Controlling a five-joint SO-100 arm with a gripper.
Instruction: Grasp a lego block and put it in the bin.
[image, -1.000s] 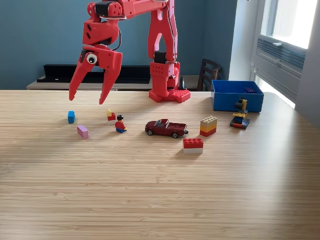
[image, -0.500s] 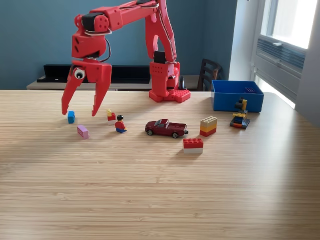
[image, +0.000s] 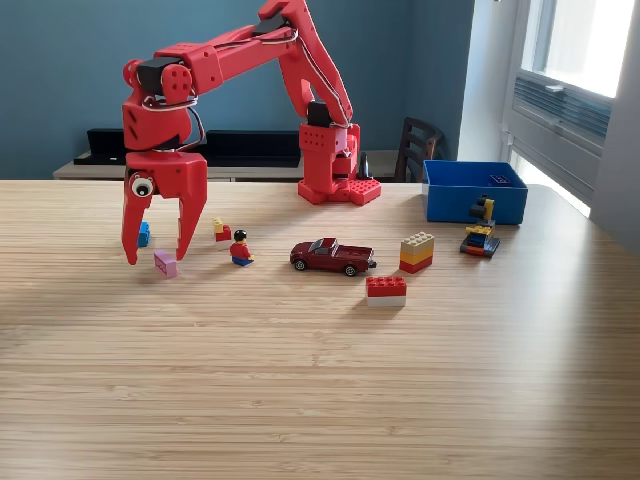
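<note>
The red arm reaches out over the wooden counter (image: 320, 380) with its gripper (image: 155, 258) pointing straight down, jaws spread wide and empty, the tips low around a small pink lego block (image: 165, 264) that sits between them, a little blue block (image: 144, 234) just behind. Over at the exterior view's right the blue bin (image: 474, 192) stands near the counter's far edge, well apart from the gripper. Between them lie a minifigure (image: 241, 249), a dark red toy car (image: 332, 256) and a red and white brick (image: 386, 290).
</note>
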